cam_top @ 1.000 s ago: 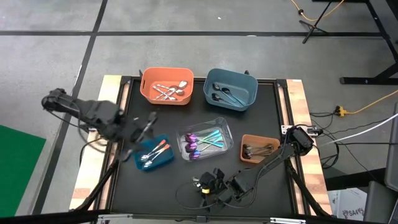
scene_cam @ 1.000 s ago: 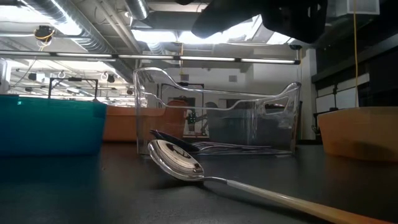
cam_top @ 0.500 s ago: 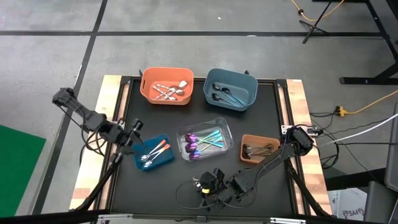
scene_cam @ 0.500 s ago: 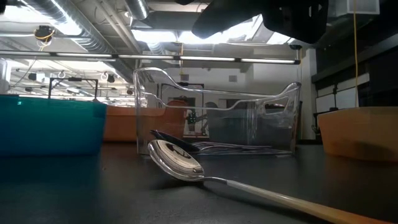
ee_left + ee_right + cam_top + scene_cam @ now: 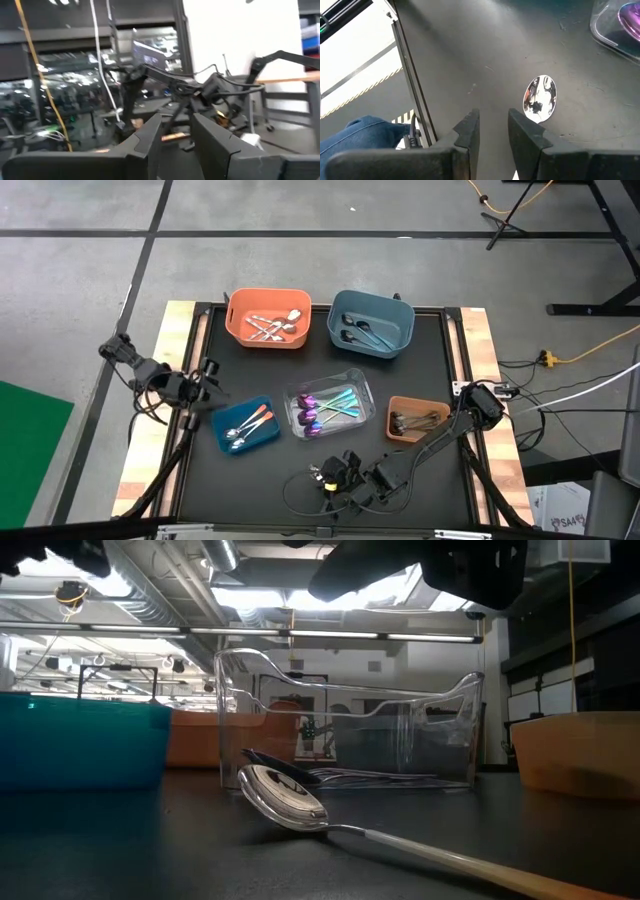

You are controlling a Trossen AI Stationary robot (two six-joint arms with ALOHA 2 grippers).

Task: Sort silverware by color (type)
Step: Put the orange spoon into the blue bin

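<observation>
Right gripper (image 5: 491, 131) slightly parted, empty, above bare mat beside spoon (image 5: 539, 98) | low view best shows spoon's pale handle.

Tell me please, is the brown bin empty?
No. The brown bin holds several dark utensils, seen from above.

The table (image 5: 300, 470) has a matt black top, faintly scuffed, edged with pale bare wood. A spoon (image 5: 285, 802) lying on it is mirror-polished metal with a smooth cream handle. The clear bin (image 5: 332, 385) is glossy transparent plastic; the orange bin (image 5: 240, 325), blue bin (image 5: 400, 330) and brown bin (image 5: 400, 405) look like smooth opaque plastic. The spoons (image 5: 325, 408) in the clear bin shine iridescent purple-teal.
</observation>
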